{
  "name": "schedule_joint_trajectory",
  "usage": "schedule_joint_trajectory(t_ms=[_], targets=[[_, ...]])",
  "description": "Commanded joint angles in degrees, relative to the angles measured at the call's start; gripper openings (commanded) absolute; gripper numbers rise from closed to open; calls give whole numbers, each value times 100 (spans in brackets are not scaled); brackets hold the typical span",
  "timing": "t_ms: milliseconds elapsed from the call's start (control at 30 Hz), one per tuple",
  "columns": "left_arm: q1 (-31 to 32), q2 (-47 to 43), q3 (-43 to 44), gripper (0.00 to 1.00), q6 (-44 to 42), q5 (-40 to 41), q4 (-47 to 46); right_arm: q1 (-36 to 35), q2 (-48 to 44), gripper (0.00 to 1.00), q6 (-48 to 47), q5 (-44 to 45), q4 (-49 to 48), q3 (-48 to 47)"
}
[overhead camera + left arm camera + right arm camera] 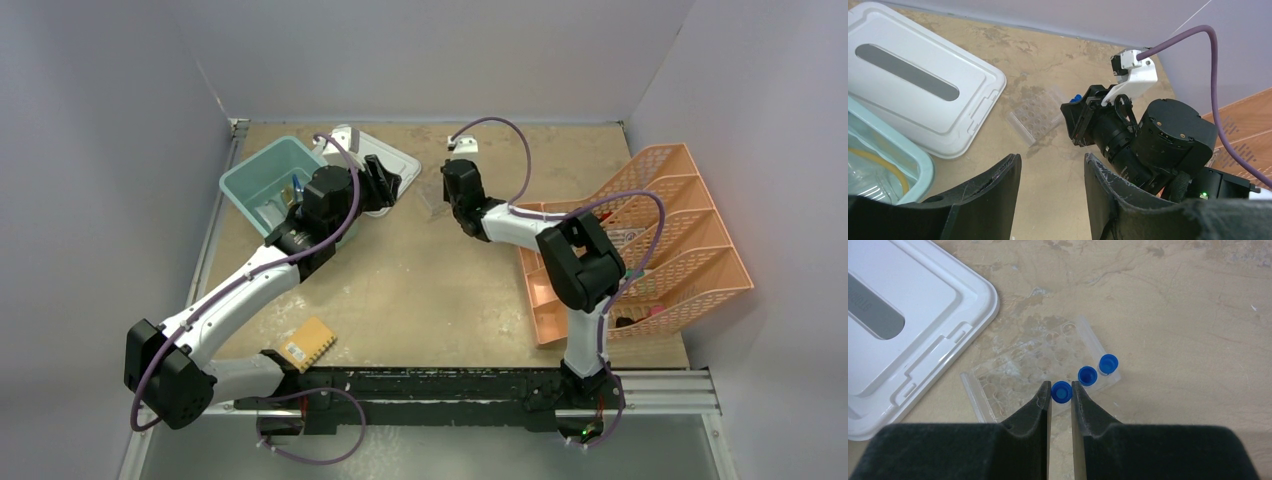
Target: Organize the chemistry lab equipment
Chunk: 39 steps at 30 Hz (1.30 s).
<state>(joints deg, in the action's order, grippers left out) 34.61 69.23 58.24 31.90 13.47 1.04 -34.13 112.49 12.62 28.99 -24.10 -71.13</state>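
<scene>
A clear tube rack (1018,372) lies on the table beside a white lid (908,325). Two blue-capped test tubes (1087,375) stand in its near row. My right gripper (1061,386) is shut on a third blue-capped tube (1061,394) at the rack's near edge, with a finger touching each side of the cap. My left gripper (1053,162) is open and empty, hovering over the edge of the white lid near the rack (1035,115) and facing the right gripper (1079,122). Tan tubing (883,162) lies in the teal bin (923,172).
The teal bin (250,175) sits at the back left, with the white lid (400,158) next to it. A peach organiser (690,235) stands at the right. A yellow spiral notebook (306,344) lies near the front left. The two grippers (385,182) (458,188) are close together.
</scene>
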Motion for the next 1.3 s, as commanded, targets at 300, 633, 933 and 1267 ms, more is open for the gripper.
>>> schedule_joint_trajectory(t_ms=[300,633,933,1267], targets=[[-29,-142,-3,49,-105,15,-183,-43,26,27,67,79,-300,56],[-25,-153,0,49,-133,24,-183,-41,-109,42,493,-41,548,-305],[-29,-174,54,49,-133,92,-124,43,-675,61,921,-522,1810,-844],[-55,-160,184,57,44,375,178,353,-1044,61,733,-1693,2958,-1590]])
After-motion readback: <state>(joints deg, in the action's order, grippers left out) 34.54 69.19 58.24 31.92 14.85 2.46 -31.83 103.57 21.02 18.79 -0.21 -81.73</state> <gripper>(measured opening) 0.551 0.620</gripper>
